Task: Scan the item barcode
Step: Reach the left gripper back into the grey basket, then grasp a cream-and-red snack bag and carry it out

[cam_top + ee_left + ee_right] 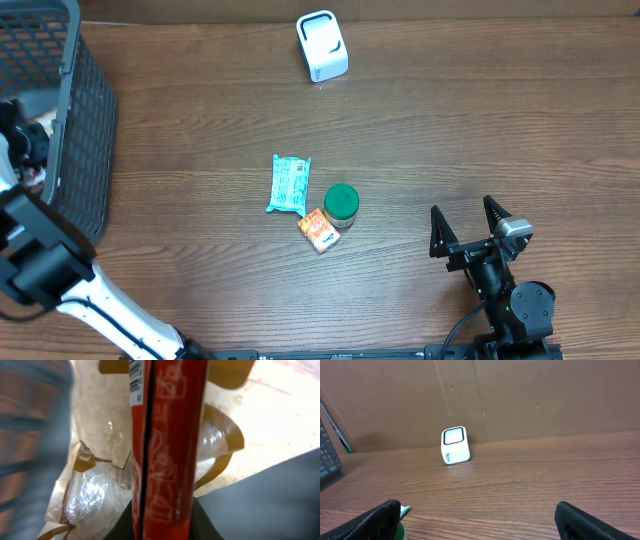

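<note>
I see a brown wooden table (pixel 480 110) backed by a cardboard wall (pixel 545 395). A white scanner (pixel 322 45) stands near the far edge, bare wood around it. In the grey basket (pixel 85 130) at the left edge, my left gripper (pixel 162 527) pinches a red packet (pixel 170 435). My right gripper (pixel 462 207) gapes wide by the front edge.

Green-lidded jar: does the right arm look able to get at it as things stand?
Probably yes. The right tool stands open with bare table between it and the green-lidded jar; the orange packet sits on the jar's far side.
</note>
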